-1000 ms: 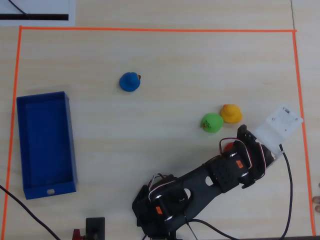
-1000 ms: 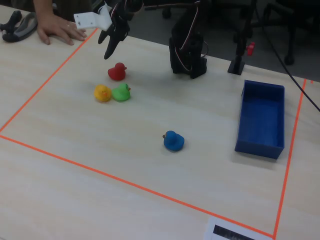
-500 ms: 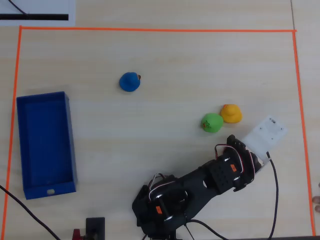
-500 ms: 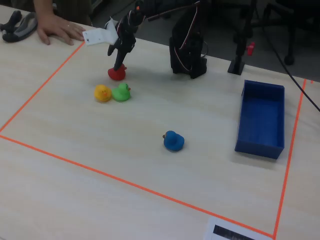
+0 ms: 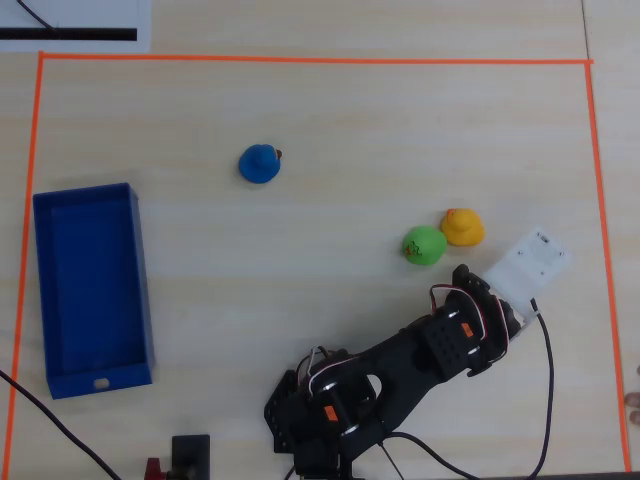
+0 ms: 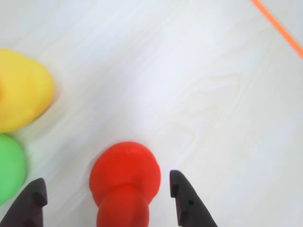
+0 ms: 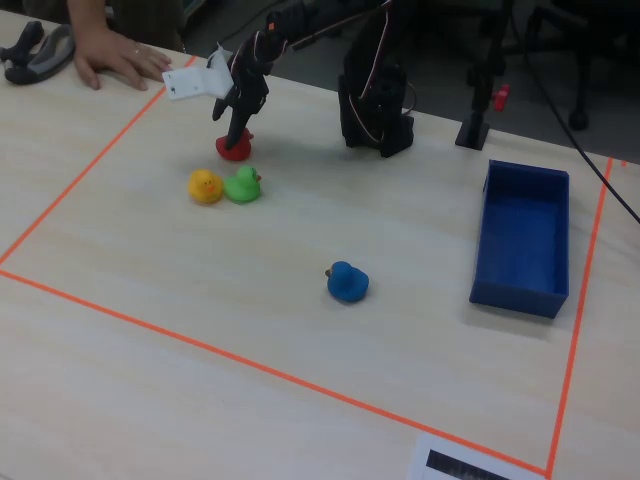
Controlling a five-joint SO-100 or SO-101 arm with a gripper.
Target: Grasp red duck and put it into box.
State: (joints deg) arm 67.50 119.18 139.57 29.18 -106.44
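The red duck sits on the table between my gripper's two dark fingers. The jaws are open, with a gap showing on each side of the duck. In the fixed view the gripper is lowered over the red duck at the far left of the taped area. In the overhead view the arm and its white camera mount hide the red duck. The deep blue box lies far off at the left edge in the overhead view, and at the right in the fixed view; it holds nothing.
A yellow duck and a green duck sit close beside the gripper, at the left in the wrist view. A blue duck stands mid-table. Orange tape frames the area. A person's hand rests beyond the corner.
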